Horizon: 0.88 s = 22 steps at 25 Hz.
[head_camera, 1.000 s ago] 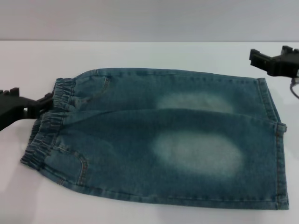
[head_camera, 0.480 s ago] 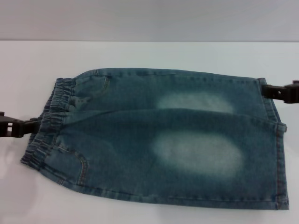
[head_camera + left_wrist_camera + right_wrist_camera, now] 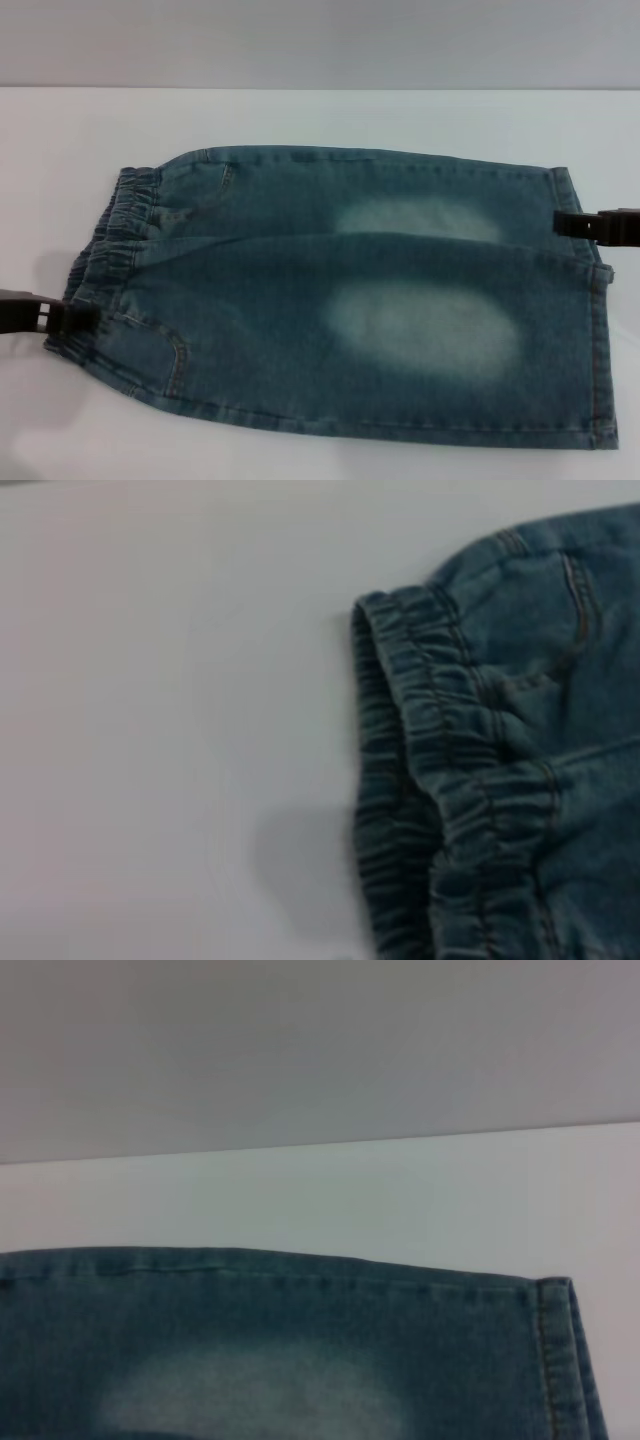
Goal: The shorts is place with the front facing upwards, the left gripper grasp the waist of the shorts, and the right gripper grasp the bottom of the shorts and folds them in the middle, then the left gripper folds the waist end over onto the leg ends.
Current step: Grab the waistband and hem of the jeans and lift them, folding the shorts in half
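Observation:
The blue-green denim shorts lie flat on the white table, with two pale faded patches facing up. The ruffled waist is at the left and the straight leg hems at the right. My left gripper is low at the waistband's near corner, just above the denim. My right gripper is at the far leg's hem, above the cloth. The left wrist view shows the gathered waistband. In the right wrist view I see the far leg's hem corner.
Bare white table surrounds the shorts on the left and behind them. A grey wall rises past the table's far edge. The near leg's hem corner lies close to the lower right of the head view.
The left gripper moved along the waistband towards the near corner. The right gripper came down from beyond the far right corner to above the far leg's hem. The shorts lie as before.

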### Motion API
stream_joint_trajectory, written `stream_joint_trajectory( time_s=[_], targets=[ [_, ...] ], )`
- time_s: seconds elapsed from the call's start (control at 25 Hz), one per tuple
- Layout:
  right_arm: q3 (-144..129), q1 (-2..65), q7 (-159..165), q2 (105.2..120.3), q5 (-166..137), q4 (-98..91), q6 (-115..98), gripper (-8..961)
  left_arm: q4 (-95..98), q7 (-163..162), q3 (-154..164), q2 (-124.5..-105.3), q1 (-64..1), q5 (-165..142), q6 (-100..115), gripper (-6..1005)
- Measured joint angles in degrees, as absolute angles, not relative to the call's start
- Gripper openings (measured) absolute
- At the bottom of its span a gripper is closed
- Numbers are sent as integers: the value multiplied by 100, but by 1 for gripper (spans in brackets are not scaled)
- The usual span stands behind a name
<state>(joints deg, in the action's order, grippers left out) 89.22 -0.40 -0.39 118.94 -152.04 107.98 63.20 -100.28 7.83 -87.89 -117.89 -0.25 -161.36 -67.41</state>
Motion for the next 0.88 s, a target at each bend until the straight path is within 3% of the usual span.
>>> stream_joint_trajectory(
  time_s=[0.88],
  targets=[
    [9129, -81, -89, 11866, -15258, 10973, 6141, 770, -9944, 408, -8737, -11804, -470, -16119, -7338, 785]
  ],
)
